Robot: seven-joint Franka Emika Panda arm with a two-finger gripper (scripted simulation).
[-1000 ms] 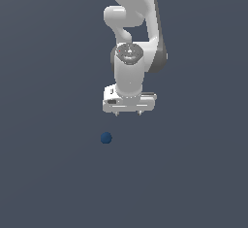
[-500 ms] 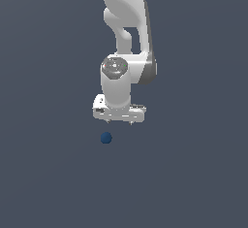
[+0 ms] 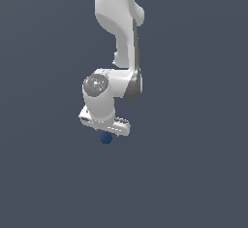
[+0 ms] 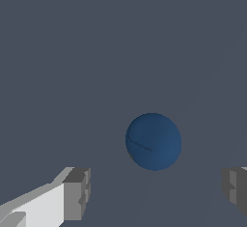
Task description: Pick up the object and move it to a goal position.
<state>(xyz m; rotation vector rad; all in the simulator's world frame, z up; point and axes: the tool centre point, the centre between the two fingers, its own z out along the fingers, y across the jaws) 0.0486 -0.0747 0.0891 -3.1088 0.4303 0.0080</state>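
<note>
The small dark blue ball [image 3: 106, 138] lies on the flat grey surface. In the exterior view my white gripper [image 3: 105, 131] hangs directly over it, its body covering the ball's upper edge and hiding the fingers. In the wrist view the ball [image 4: 153, 141] lies just ahead of the gap between my two grey fingertips [image 4: 77, 193], which stand wide apart on either side. My gripper [image 4: 155, 188] is open and holds nothing.
The plain dark grey floor [image 3: 193, 173] spreads all around. The white arm [image 3: 118, 23] rises above the gripper to the exterior view's top edge. No goal marker shows.
The gripper has moved down and toward the exterior view's left, from up and to the right of the ball to directly over it. The ball has not moved.
</note>
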